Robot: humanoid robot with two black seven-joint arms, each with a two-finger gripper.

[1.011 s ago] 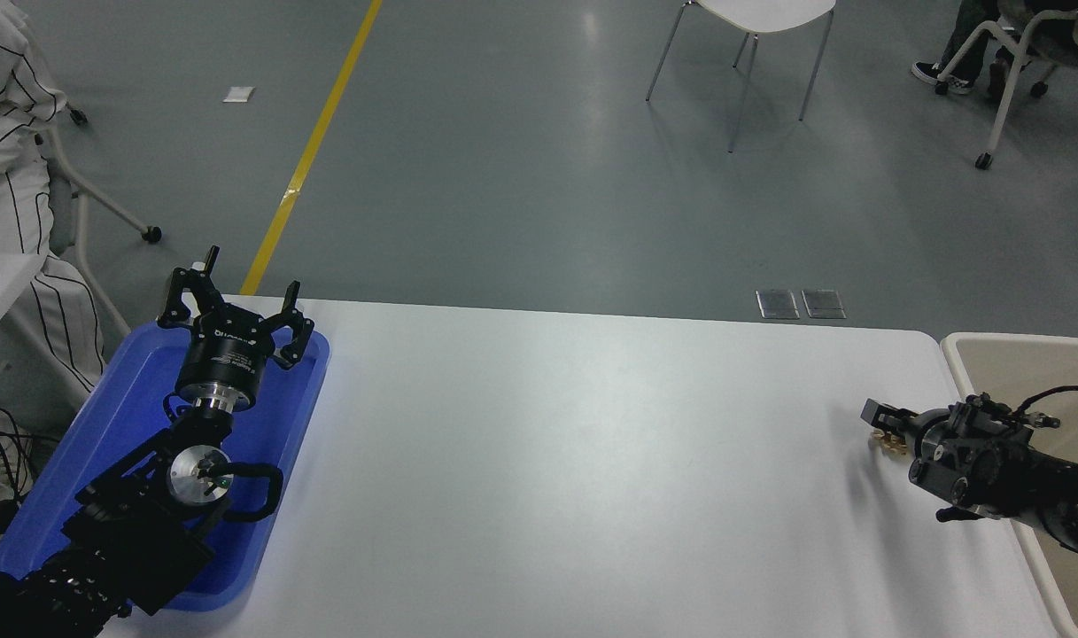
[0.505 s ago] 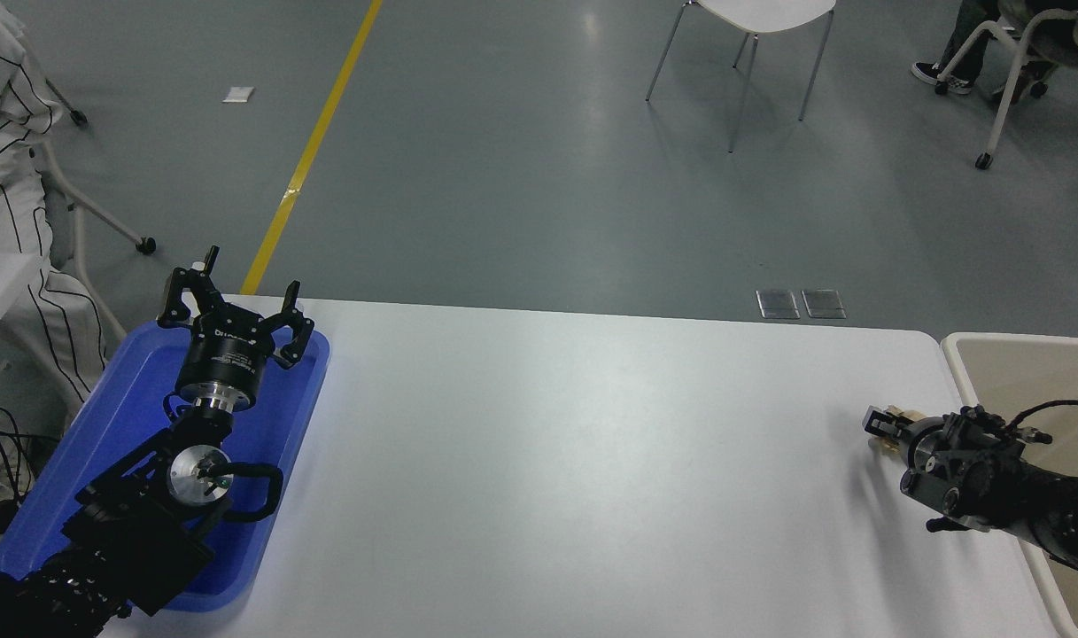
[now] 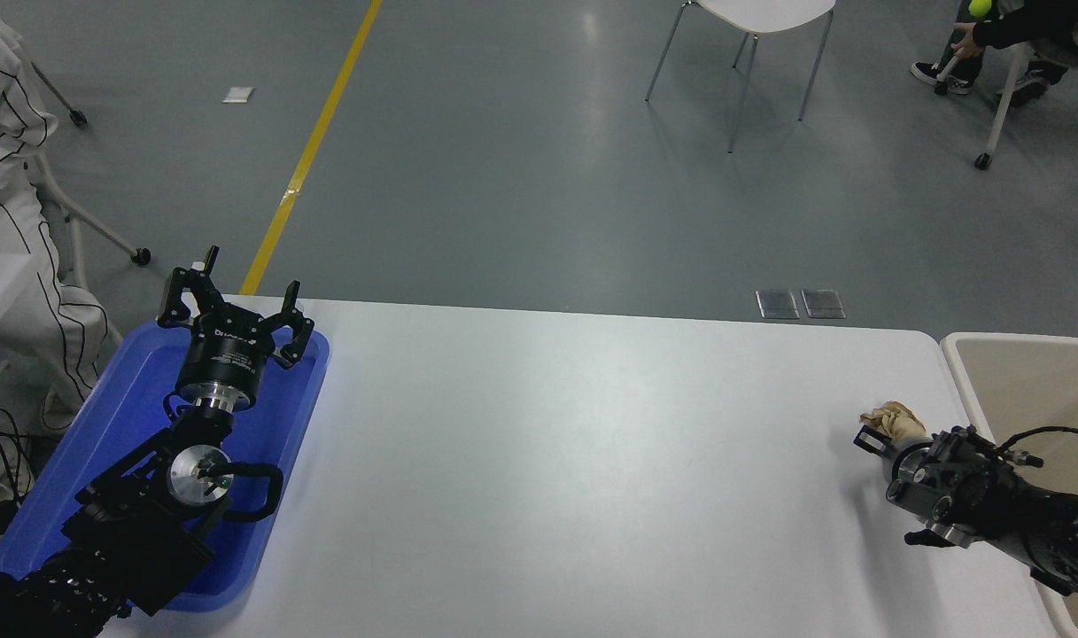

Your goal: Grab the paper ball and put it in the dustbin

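Far left: a person (image 3: 7,177) in striped white clothing, partly out of frame. Left: the left arm rests over a blue tray (image 3: 87,461) on the table's (image 3: 547,461) left end; the left gripper (image 3: 237,310) points to the far side, its fingers spread apart and grasping nothing. Centre, beyond the table: a yellow floor line (image 3: 313,146) and a white chair (image 3: 751,35). Right: the right gripper (image 3: 884,434) enters from the right edge, clenched around the tan paper ball (image 3: 895,418), which sits near the table's right end, just left of the dustbin (image 3: 968,372). The dustbin's cream rim borders the table's right edge.
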